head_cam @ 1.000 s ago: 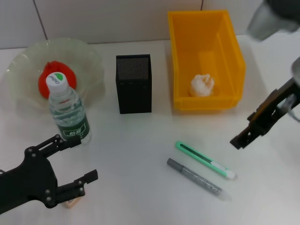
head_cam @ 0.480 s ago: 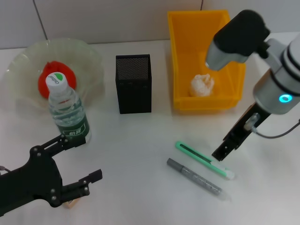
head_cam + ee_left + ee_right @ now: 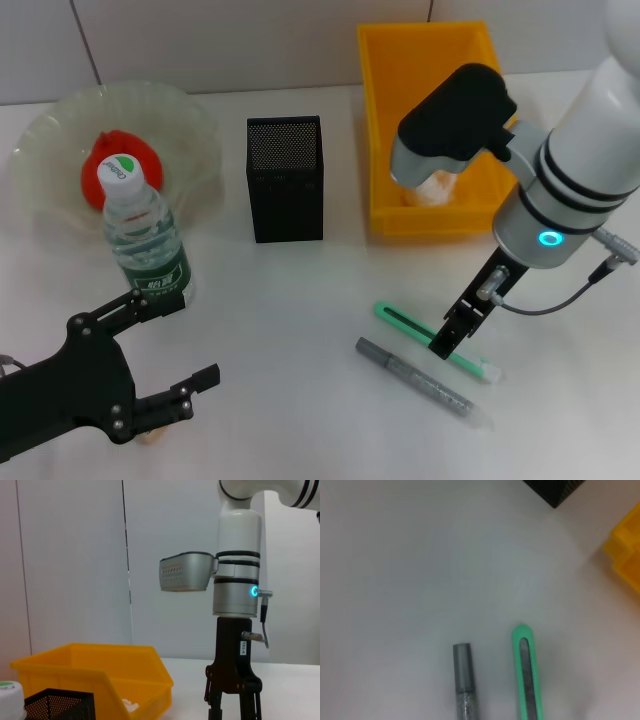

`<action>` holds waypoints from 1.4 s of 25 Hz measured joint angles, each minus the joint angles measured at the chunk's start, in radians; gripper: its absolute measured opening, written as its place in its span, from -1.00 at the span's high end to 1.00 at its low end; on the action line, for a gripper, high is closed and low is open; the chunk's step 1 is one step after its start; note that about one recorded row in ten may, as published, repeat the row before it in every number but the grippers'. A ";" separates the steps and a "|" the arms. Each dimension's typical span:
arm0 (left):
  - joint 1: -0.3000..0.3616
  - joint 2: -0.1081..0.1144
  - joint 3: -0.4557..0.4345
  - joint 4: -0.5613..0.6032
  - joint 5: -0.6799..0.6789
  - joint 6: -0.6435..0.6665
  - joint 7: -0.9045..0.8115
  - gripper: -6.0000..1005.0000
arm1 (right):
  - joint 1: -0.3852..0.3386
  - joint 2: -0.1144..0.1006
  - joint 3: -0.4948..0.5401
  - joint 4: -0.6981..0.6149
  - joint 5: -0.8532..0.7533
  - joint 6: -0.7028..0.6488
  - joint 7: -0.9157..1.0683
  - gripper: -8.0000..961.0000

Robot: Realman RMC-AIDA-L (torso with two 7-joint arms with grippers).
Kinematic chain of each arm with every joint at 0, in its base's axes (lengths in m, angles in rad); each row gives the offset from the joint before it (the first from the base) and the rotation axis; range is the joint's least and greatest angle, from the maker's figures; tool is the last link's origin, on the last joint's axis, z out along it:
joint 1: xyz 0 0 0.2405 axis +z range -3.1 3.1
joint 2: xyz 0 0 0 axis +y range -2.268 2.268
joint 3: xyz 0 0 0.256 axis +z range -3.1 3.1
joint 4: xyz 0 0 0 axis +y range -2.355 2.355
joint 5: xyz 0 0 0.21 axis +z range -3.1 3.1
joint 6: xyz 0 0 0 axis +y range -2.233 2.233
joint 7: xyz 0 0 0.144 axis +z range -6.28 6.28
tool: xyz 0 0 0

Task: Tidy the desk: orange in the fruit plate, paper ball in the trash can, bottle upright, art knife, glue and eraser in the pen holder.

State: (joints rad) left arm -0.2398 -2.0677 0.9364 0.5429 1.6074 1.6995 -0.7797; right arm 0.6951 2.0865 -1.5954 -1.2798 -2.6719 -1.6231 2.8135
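Note:
The orange (image 3: 104, 165) lies in the clear fruit plate (image 3: 190, 120) at the far left. In front of it the bottle (image 3: 147, 243) stands upright. The paper ball (image 3: 438, 186) sits in the yellow trash can (image 3: 430, 60), partly hidden by my right arm. On the table lie the green art knife (image 3: 408, 325) (image 3: 527, 680) and the grey glue (image 3: 418, 381) (image 3: 465, 680) side by side. My right gripper (image 3: 455, 328) (image 3: 232, 702) hangs open just over the art knife. At the near left my left gripper (image 3: 178, 340) is open over the eraser (image 3: 153, 433), which barely shows.
The black mesh pen holder (image 3: 286, 180) (image 3: 55, 705) stands between the fruit plate and the trash can. Bare white table stretches from the bottle to the art knife. A wall closes off the back.
My right arm has swung in from the far right and come down over the art knife. The left gripper has shifted only slightly.

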 joint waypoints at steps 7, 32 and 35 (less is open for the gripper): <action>0.000 0.003 0.003 -0.011 0.001 0.000 0.016 -0.61 | 0.005 0.001 -0.035 0.036 -0.002 0.044 0.025 -0.67; -0.003 0.003 0.025 -0.011 0.002 0.000 0.016 -0.61 | 0.012 0.001 -0.090 0.071 0.021 0.057 0.049 0.01; -0.003 0.002 0.025 -0.011 0.002 0.000 0.016 -0.61 | 0.012 0.001 -0.091 0.076 0.021 0.057 0.049 0.01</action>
State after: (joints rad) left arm -0.2424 -2.0659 0.9618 0.5323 1.6091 1.6996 -0.7639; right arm 0.7072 2.0877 -1.6867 -1.2042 -2.6514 -1.5658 2.8624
